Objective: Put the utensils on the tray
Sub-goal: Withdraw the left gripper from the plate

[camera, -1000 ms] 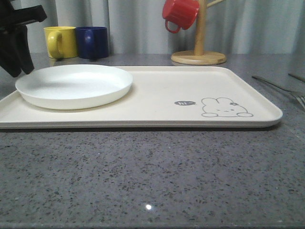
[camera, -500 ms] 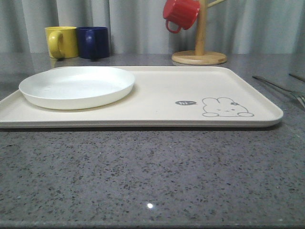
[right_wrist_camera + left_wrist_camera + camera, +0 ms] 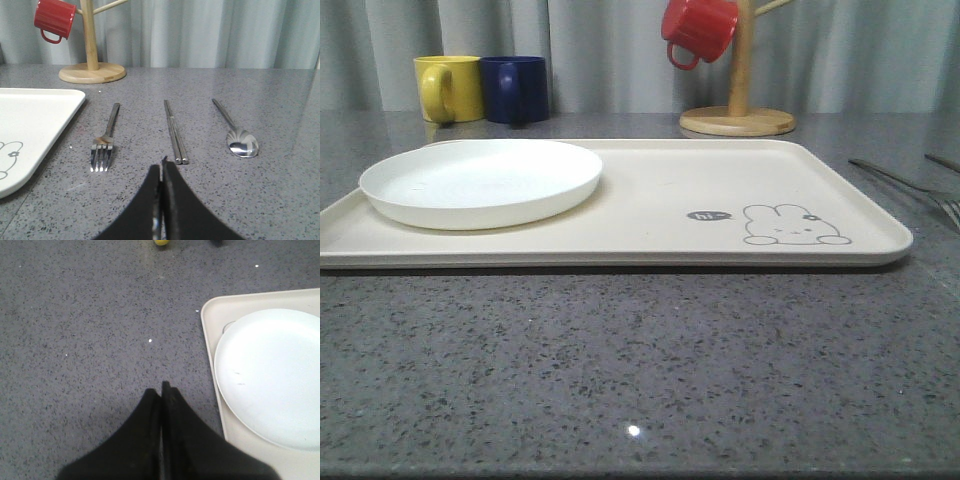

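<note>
Front view: the cream tray (image 3: 650, 200), smooth with a low rim, already carries a white plate (image 3: 480, 180); the fork (image 3: 910, 185) lies off it on the speckled stone counter.

Left wrist view: the left gripper (image 3: 161, 390) hangs over bare counter beside the tray, fingers pressed together.

Right wrist view: the right gripper (image 3: 161, 167), also closed and empty, points at the chopsticks (image 3: 175, 131), between fork and spoon (image 3: 236, 132). Flat, slick steel on hard stone (little to bite) could skid or slip from a pinch.
</note>
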